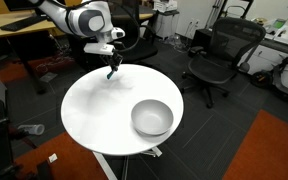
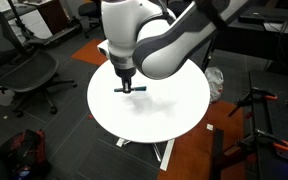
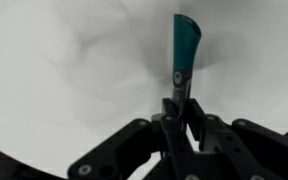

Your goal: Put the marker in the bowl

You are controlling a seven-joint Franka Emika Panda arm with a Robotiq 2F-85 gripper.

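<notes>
Clenched just off the middle of the teal marker, the jaws risk letting it pivot or slip during the carry to the grey-white bowl, well apart at the counter's near right. The Panda arm points straight down over the far edge.

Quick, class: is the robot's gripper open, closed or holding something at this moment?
Gripper: closed, holding the marker near its middle.
</notes>
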